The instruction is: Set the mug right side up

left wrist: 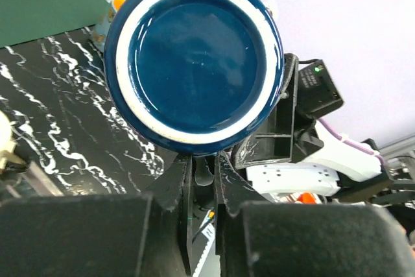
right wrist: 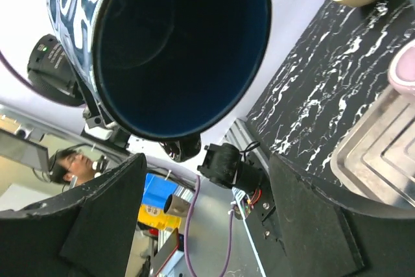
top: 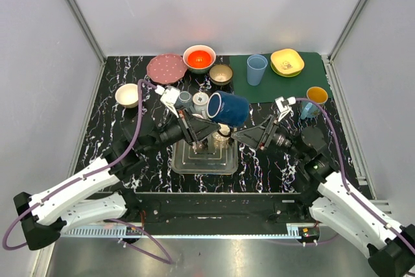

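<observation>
A dark blue mug [top: 228,108] with a white-ringed base hangs in the air above the clear tray [top: 204,162], lying on its side. Its base faces the left wrist camera [left wrist: 194,60] and its open mouth faces the right wrist camera [right wrist: 175,43]. My left gripper [top: 209,124] is shut on the mug's handle [left wrist: 203,172], which sits pinched between the two fingers [left wrist: 204,163]. My right gripper [top: 243,135] is open and empty just right of the mug's mouth; its fingers [right wrist: 97,218] stand wide apart below the rim.
A grey cup [top: 185,100] and a white cup [top: 201,102] stand behind the tray. At the back are a pink plate [top: 166,68], a red bowl [top: 199,58], a brown bowl [top: 221,74], a cream bowl [top: 128,95], and a green mat [top: 311,72] with a blue cup [top: 257,69] and a yellow bowl [top: 287,61]. An orange cup [top: 316,97] stands at the right.
</observation>
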